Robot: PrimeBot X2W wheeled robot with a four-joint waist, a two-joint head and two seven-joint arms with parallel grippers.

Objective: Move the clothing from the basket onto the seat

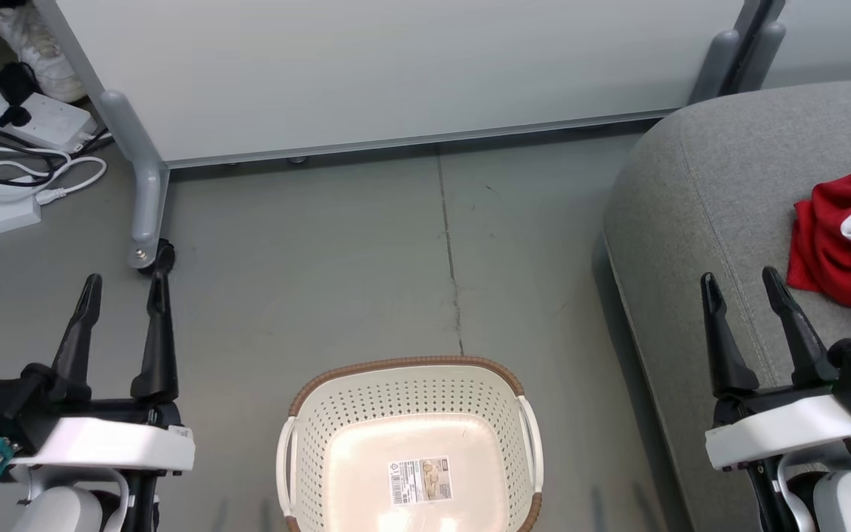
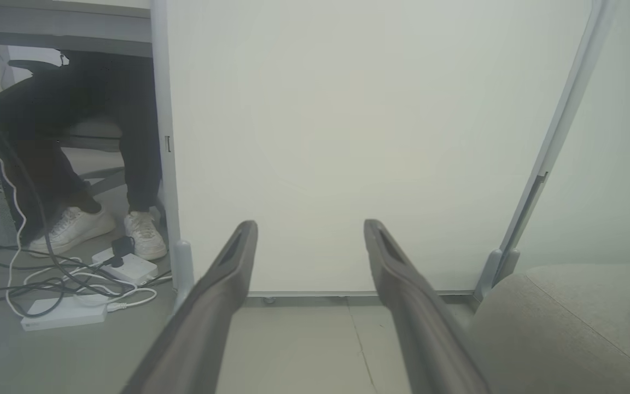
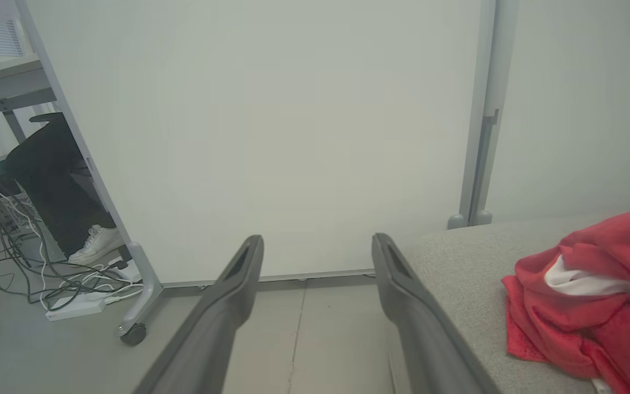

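Soft, even light from above keeps the scene bright, with no hard shadows. In the head view the basket point(image 1: 403, 363), below the white panel point(image 1: 396, 66), has its bottom washed out to a warm glare. A thin dark shadow lines the floor point(image 1: 322, 258) under the panel's lower edge. The left wrist view is milky and low in contrast, and dim left of the panel. Both wrist views tilt the panel's posts outward. The left end effector point(image 2: 309, 230) and right end effector point(image 3: 318, 243) look soft near the lens. The clothing point(image 3: 594, 317), right of the panel, shows vivid red.
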